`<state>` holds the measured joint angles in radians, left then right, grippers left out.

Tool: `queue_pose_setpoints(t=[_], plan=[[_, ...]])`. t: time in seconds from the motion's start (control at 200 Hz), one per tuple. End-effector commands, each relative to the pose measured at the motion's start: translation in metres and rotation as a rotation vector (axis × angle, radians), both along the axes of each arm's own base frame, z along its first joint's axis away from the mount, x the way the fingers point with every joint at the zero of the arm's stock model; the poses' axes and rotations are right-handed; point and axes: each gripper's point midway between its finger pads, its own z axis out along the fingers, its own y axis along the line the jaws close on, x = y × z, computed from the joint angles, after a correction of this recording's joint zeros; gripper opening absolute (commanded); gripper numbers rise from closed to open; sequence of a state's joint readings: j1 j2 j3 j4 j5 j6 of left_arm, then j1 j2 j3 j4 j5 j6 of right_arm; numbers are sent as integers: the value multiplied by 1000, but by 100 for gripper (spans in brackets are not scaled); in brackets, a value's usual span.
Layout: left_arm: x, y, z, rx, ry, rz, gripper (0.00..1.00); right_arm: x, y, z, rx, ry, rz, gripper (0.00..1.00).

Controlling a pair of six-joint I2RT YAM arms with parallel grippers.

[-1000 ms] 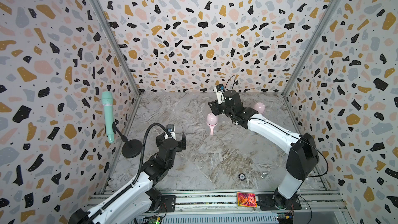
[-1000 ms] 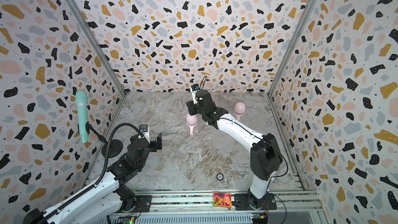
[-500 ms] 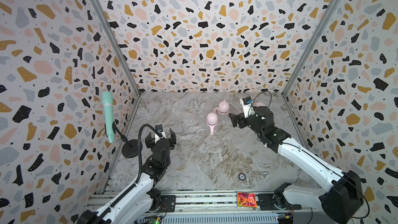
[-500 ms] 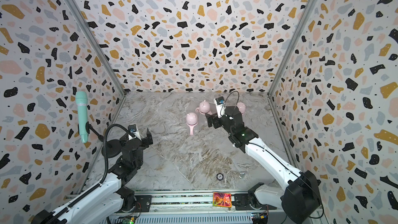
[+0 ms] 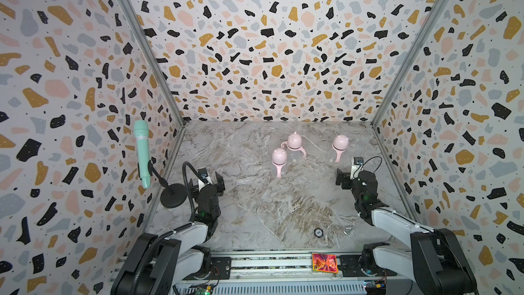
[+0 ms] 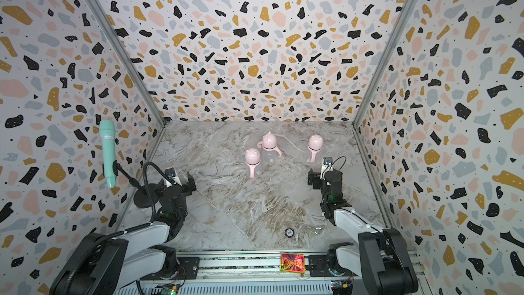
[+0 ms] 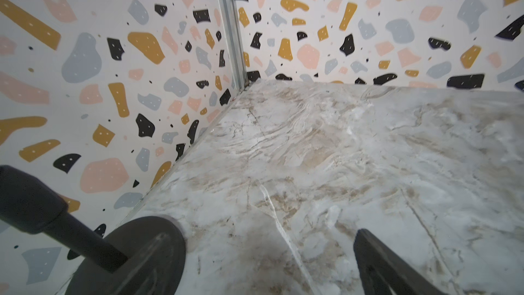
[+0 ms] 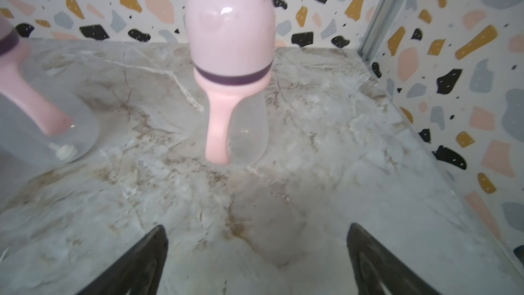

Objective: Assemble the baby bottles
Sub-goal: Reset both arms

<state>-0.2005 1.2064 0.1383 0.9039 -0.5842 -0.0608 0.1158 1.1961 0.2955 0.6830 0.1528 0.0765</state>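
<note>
Three baby bottles stand upright and capped on the marble floor in both top views: one at centre (image 5: 279, 161), one just behind it (image 5: 294, 144) (image 6: 269, 144), one to the back right (image 5: 339, 146). My right gripper (image 5: 351, 178) is open and empty, in front of the back-right bottle (image 8: 229, 52) and clear of it. In the right wrist view the gripper (image 8: 256, 251) has only bare floor between its fingers. My left gripper (image 5: 207, 184) (image 7: 261, 268) is open and empty at the left, far from the bottles.
A mint-green microphone (image 5: 141, 151) on a black round stand base (image 5: 173, 195) (image 7: 127, 256) sits close to the left gripper by the left wall. A small black disc (image 5: 318, 232) and a metal ring (image 5: 347, 229) lie near the front edge. Patterned walls close three sides.
My right gripper opened, let go of the back-centre bottle and pulled back to the right front. My left arm drew back toward the left wall.
</note>
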Motion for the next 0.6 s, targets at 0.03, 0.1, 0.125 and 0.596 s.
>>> queue_pose_setpoints(t=[0.03,0.1,0.125,0.596], plan=[[15,2,30,-20,-158,-13,99,4,-11,16,45,-171,27,99],[15,8,19,-48,-173,-14,99,7,-10,17,39,-173,53,99],[13,11,22,-51,-206,-2,99,7,-9,18,25,-187,60,99],[22,5,15,-42,-133,-40,99,15,-2,-5,-32,-164,40,99]])
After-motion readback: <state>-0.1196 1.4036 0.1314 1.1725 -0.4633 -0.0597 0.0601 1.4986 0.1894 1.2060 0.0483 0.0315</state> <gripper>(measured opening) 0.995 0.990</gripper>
